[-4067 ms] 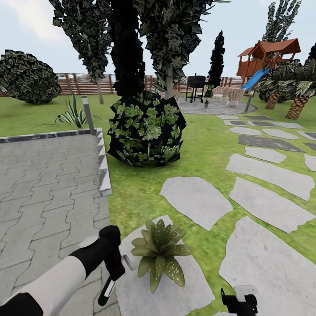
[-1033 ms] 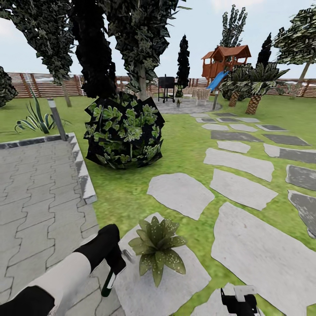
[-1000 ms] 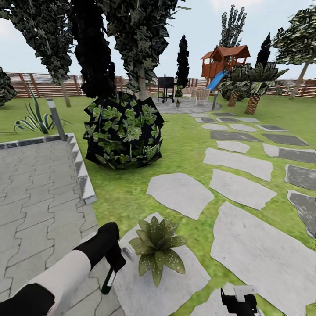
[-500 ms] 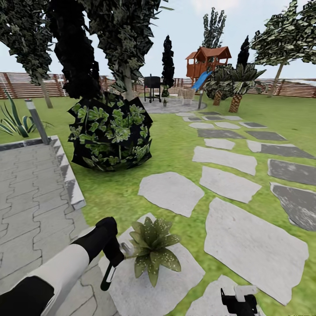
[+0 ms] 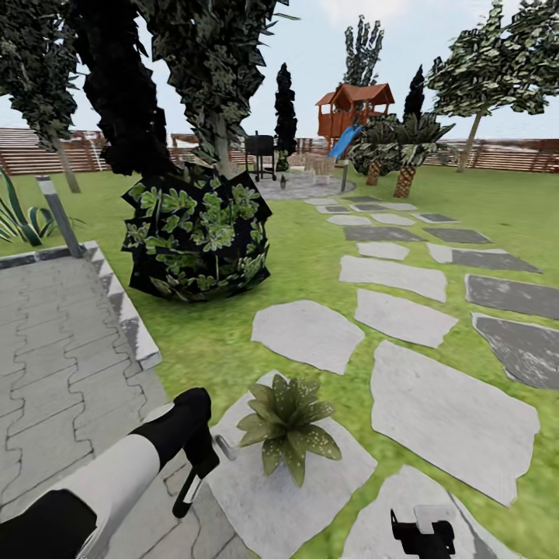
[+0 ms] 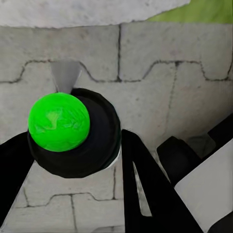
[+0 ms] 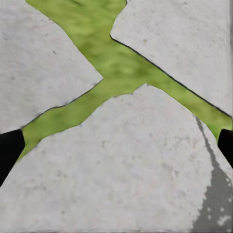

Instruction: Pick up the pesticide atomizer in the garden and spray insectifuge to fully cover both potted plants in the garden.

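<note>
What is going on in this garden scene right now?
The robot's left gripper holds the pesticide atomizer, its nozzle toward a small potted plant on a stepping stone. Whitish specks of insectifuge already dot some leaves. The right gripper hangs open and empty over the stones.

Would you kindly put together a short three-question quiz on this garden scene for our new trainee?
1. True or false: the left gripper holds the pesticide atomizer.
2. The potted plant stands on: A) grass, B) a stepping stone, C) the paved area.
3. What dots the plant's leaves?

Key:
1. True; the fingers are closed around the bottle, as the left wrist view also shows.
2. B.
3. Tiny whitish specks, the insectifuge.
</note>
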Motion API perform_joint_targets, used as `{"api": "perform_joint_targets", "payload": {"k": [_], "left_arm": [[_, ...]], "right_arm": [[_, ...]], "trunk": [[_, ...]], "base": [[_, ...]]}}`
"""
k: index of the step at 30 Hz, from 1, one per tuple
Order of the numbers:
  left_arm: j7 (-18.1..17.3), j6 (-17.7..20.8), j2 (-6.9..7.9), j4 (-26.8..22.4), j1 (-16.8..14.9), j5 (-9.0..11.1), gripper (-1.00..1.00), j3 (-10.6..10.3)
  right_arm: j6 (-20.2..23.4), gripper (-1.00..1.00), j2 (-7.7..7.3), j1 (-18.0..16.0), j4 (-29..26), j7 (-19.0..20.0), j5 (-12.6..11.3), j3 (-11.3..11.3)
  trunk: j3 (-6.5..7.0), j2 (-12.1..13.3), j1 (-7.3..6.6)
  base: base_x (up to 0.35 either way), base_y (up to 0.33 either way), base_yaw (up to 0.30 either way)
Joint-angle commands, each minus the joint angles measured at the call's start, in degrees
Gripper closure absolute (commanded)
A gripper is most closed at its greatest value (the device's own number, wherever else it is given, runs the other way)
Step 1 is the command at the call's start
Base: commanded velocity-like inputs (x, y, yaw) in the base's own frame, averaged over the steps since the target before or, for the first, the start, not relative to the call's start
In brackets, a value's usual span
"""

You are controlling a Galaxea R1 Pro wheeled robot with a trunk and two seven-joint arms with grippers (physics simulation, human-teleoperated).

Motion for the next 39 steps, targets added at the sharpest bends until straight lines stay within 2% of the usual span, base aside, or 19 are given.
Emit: {"api": "perform_joint_targets", "payload": {"k": [1, 13, 18, 20, 22, 27, 39], "left_arm": [[-0.6, 0.3, 0.1, -0.2, -0.1, -0.4, 1.0, -0.2], [-0.6, 0.2, -0.26, -0.2, 0.3, -0.4, 1.0, -0.4], [-0.9, -0.7, 0.91, 0.6, 0.6, 0.1, 1.0, 0.0], [-0.7, -1.0, 1.47, 3.8, 1.4, 0.0, 1.0, 0.1], [-0.5, -1.3, 1.76, 4.5, 2.1, 0.0, 1.0, 0.2], [-0.3, -4.1, 1.89, 4.4, 2.5, 0.1, 1.0, 0.6], [0.0, -4.1, 1.71, 3.9, 2.2, -0.3, 1.0, 0.4]], "right_arm": [[-0.1, -1.0, -0.01, -0.1, 0.1, -0.4, -0.2, 0.5], [-0.1, -1.0, -0.01, -0.1, 0.1, -0.4, -0.1, 0.5], [-0.1, -1.0, -0.01, -0.1, 0.1, -0.4, -0.1, 0.5], [-0.1, -1.0, -0.01, -0.1, 0.1, -0.4, -0.1, 0.5], [-0.1, -1.0, -0.01, -0.1, 0.1, -0.4, -0.1, 0.5], [-0.1, -1.0, 0.07, -0.1, 0.1, -0.3, -0.1, 0.5], [-0.1, -1.0, -0.01, -0.1, 0.1, -0.4, -0.1, 0.5]], "trunk": [[-0.05, 0.0, -0.01], [-0.05, 0.0, -0.01], [-0.05, 0.0, -0.01], [-0.05, 0.0, -0.01], [-0.05, 0.0, -0.01], [-0.05, 0.0, -0.01], [-0.05, 0.0, -0.01]], "base": [[0.01, 0.325, -0.286], [0.19, 0.256, -0.278], [0.033, 0.023, -0.026], [0.001, 0.001, -0.001], [0.0, 0.0, 0.0], [0.0, 0.0, 0.0], [0.0, 0.0, -0.234]]}}
